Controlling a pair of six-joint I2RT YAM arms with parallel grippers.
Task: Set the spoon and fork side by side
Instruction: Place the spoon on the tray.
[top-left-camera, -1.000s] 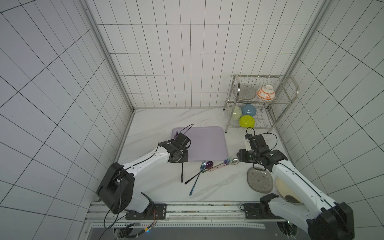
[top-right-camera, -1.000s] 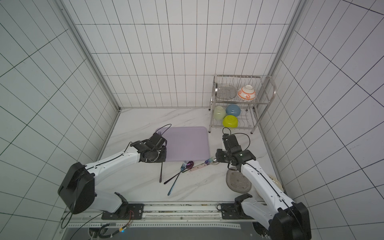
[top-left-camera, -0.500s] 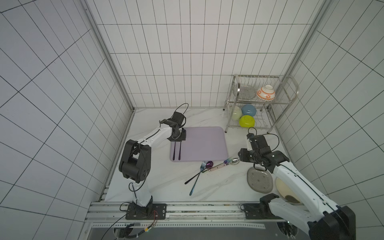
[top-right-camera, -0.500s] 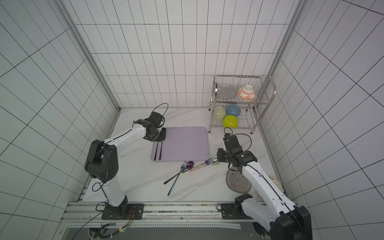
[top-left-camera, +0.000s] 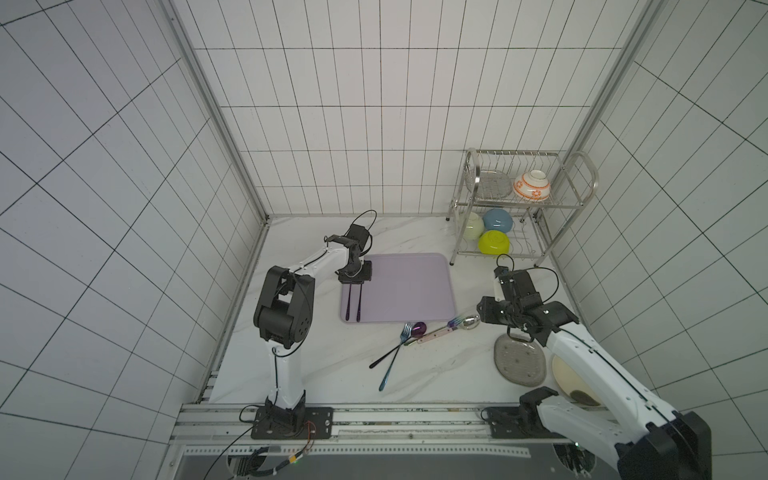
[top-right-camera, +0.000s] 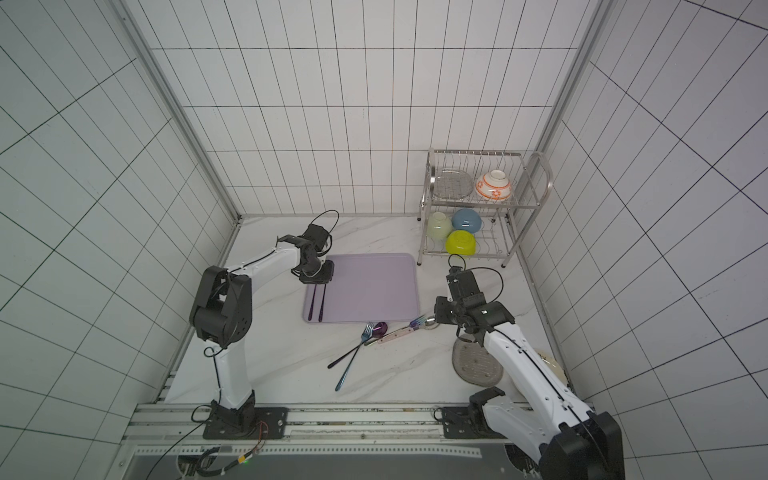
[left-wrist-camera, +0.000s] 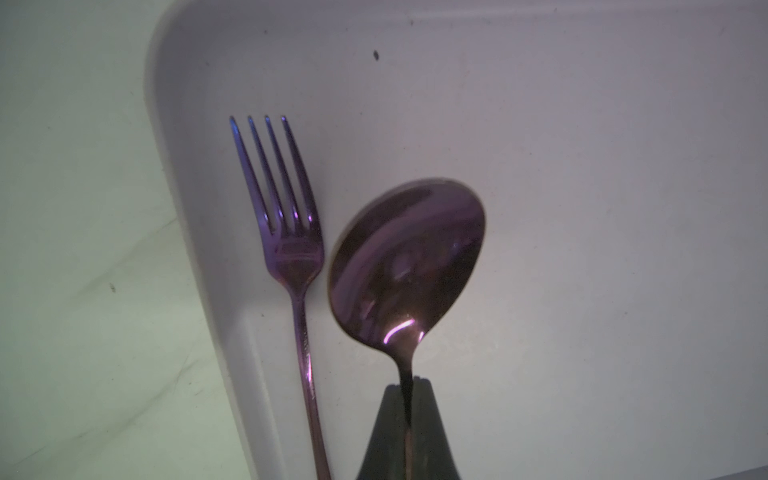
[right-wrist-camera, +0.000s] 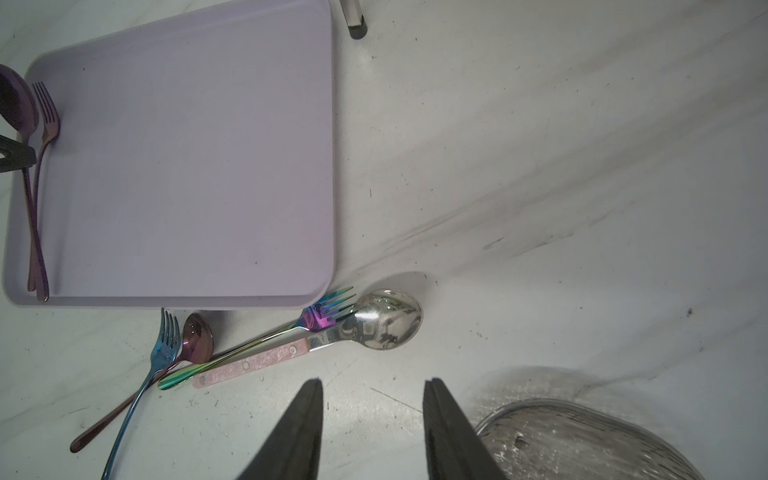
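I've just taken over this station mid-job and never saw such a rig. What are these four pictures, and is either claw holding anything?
Two white robot arms stand at the table's front edge, each ending in a two-fingered gripper. Two pictures look down on the whole scene; the other two come from cameras on the arms' wrists. The left gripper is shut on the handle of a purple spoon, over the lavender tray, beside a purple fork lying there. The right gripper is open and empty, above the table near a pink-handled spoon and a rainbow fork. A blue fork, a glass dish and a wire dish rack are also there.
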